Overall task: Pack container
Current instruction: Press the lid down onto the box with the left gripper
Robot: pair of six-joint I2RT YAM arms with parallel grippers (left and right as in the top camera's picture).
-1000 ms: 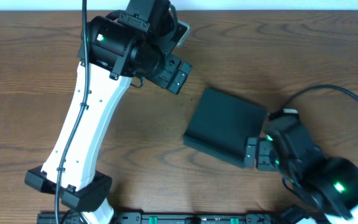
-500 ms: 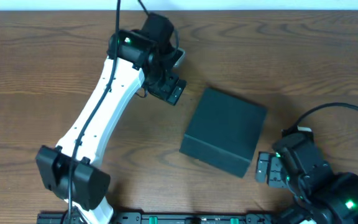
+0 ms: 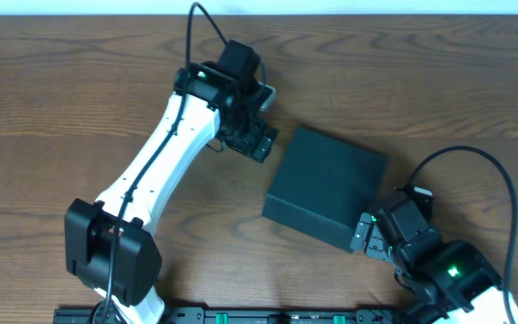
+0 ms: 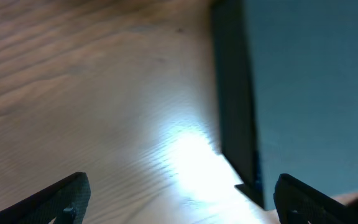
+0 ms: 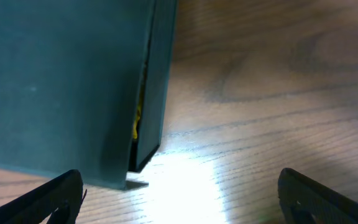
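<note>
The container (image 3: 325, 186) is a dark teal-green square box with its lid down, lying at the table's centre right. My left gripper (image 3: 261, 144) is open and empty at the box's far left corner; the left wrist view shows the box side (image 4: 235, 106) just ahead of the jaws (image 4: 179, 199). My right gripper (image 3: 370, 236) is open and empty at the box's near right corner. In the right wrist view the box (image 5: 61, 81) fills the left, with something yellow (image 5: 137, 121) showing in the gap under the lid, ahead of the jaws (image 5: 179, 196).
The wooden table (image 3: 52, 108) stretches bare to the left and back. A black cable (image 3: 475, 157) loops above the right arm. A dark rail (image 3: 286, 315) runs along the front edge.
My left arm has come down, bringing its gripper to the box's far left corner. My right gripper pulled away, then came back to the near right corner. The box shifted slightly.
</note>
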